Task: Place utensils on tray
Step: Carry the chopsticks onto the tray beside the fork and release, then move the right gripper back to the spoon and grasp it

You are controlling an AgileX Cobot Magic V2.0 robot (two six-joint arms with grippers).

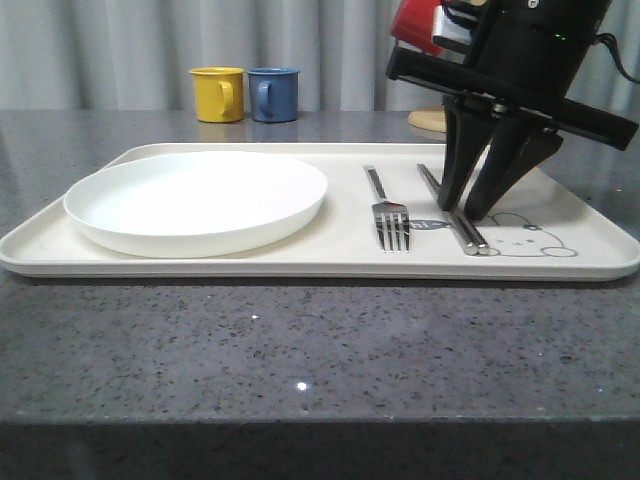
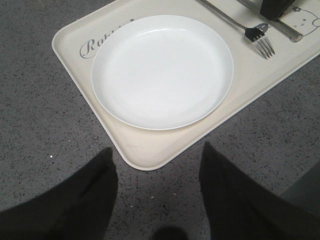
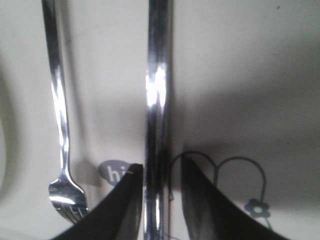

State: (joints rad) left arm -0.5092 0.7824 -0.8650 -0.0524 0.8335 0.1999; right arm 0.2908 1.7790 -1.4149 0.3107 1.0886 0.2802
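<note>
The cream tray point(image 1: 330, 258) lies across the dark table. On its right half a silver fork point(image 1: 391, 215) lies beside a pair of chopsticks point(image 1: 462, 228), both flat on the tray. My right gripper point(image 1: 462, 210) stands open, pointing down, with one finger on each side of the chopsticks. In the right wrist view the chopsticks point(image 3: 157, 100) run between the dark fingertips point(image 3: 131, 185), with a small gap on one side, and the fork point(image 3: 60, 125) lies alongside. My left gripper point(image 2: 156, 150) hangs open over the bare table at the tray's corner point(image 2: 145, 150), holding nothing.
A round white plate point(image 1: 195, 200) fills the tray's left half. Yellow point(image 1: 218, 93) and blue point(image 1: 273, 93) mugs stand at the back, and a red mug point(image 1: 415, 25) sits behind the right arm. A tan round object point(image 1: 428, 118) lies behind the tray.
</note>
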